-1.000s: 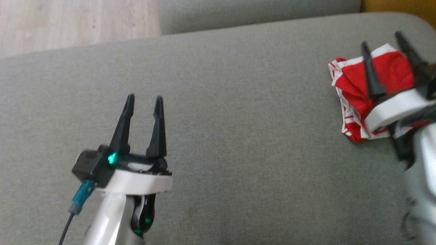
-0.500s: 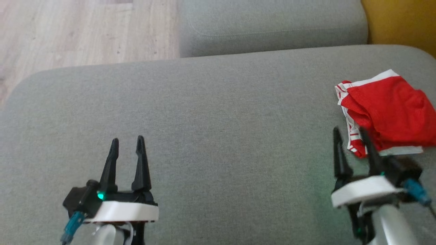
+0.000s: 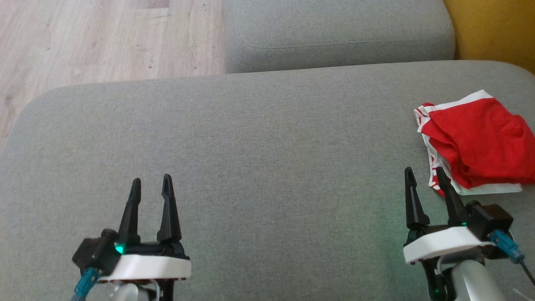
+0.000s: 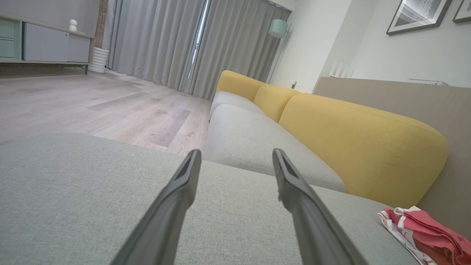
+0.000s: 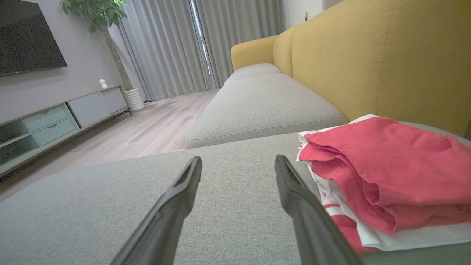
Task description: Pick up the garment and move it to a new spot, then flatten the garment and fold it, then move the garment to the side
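Head view shows the right claw (image 3: 423,171), open and empty like the left claw (image 3: 151,179), pulled back from the garment (image 3: 476,142).

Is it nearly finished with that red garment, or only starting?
Nearly finished, it seems. Done: the garment lies folded in a loose bundle at the right edge of the cushion. In hand: nothing; the left claw and right claw stand open and empty over the cushion. Left: probably nothing, though the fold looks untidy.

garment (image 3: 476,140): red-white, folded, right side of grey cushion (image 3: 267,146) | left gripper (image 3: 151,179): lower left, fingers apart, empty | right gripper (image 3: 424,169): lower right, fingers apart, empty, just beside garment
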Tool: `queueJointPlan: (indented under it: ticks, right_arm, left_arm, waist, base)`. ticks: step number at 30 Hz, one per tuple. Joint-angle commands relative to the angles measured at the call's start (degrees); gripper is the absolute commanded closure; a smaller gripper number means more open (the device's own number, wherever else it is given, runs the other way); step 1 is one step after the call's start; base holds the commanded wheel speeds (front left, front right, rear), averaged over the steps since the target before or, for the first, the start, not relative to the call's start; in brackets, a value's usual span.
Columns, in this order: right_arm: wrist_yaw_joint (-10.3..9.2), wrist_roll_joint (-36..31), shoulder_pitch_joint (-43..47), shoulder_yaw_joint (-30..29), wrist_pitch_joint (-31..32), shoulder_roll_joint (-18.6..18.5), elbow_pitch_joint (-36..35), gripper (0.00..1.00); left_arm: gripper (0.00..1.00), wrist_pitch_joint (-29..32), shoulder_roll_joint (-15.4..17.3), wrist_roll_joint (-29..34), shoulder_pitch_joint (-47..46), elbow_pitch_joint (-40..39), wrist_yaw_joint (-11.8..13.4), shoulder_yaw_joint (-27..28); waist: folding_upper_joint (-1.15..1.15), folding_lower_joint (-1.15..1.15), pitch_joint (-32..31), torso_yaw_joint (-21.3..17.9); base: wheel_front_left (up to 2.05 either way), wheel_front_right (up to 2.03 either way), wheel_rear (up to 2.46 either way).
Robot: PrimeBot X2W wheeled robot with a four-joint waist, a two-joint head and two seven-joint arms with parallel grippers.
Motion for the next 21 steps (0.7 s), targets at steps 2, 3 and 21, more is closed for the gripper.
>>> queueJointPlan:
  ticks: [2,3,21]
  right_arm:
    - [-0.04,0.6,-3.0,1.7,-0.8,-0.2,-1.4,0.0]
    - [-0.04,0.7,-3.1,1.7,-0.9,-0.2,-1.3,0.0]
    - [0.0,1.2,0.7,1.0,0.1,0.1,3.8,1.0]
  left_arm:
    - [0.0,-0.3,0.2,0.5,-1.5,-2.1,-0.1,2.2]
    - [0.0,-0.3,0.2,0.5,-1.5,-2.2,-0.1,2.2]
    - [1.0,0.2,0.0,-2.3,1.2,2.2,0.6,-0.1]
  waist:
    - [0.0,0.0,0.0,-0.1]
    - [0.0,0.0,0.0,-0.1]
    - [0.0,0.0,-0.2,-0.5]
  base:
    - [0.0,0.0,0.0]
    - [0.0,0.0,0.0]
    - [0.0,0.0,0.0]
